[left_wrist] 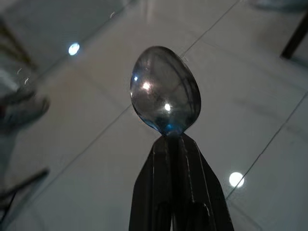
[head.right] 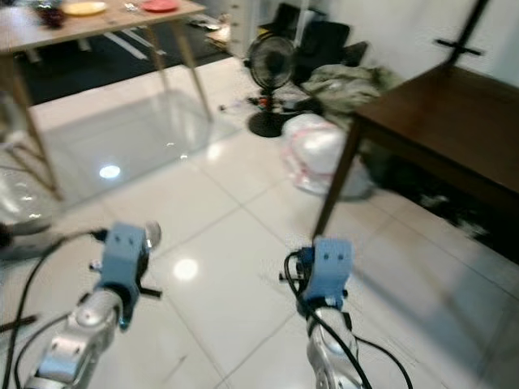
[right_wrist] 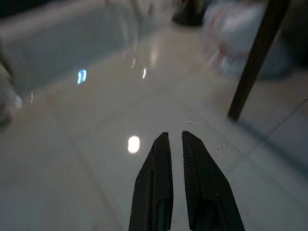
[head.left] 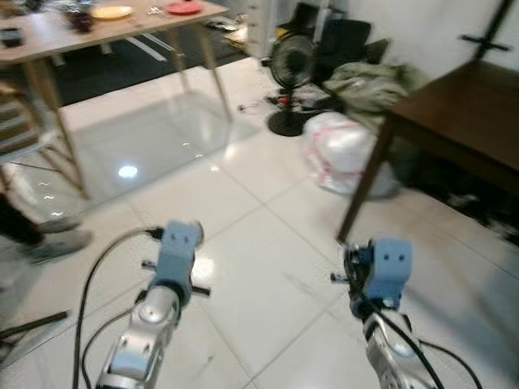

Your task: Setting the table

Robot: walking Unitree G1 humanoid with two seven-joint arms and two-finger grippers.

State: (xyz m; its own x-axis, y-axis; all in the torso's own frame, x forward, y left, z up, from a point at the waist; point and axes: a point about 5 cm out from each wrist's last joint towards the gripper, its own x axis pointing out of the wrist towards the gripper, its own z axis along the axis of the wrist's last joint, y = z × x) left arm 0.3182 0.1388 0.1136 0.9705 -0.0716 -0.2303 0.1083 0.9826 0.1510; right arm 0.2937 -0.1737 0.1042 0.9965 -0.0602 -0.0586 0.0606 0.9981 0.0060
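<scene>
Left wrist view: left tool [left_wrist: 174, 139] clamped on the spoon [left_wrist: 165, 90], bowl poking past its tips, probably for carrying. Right tool [right_wrist: 175, 139] nearly closed, empty, light surface [head.left: 97, 36] far ahead.

no text, label, brand or number can be read anywhere — the views are soft with blur, and nothing in them carries legible print.
</scene>
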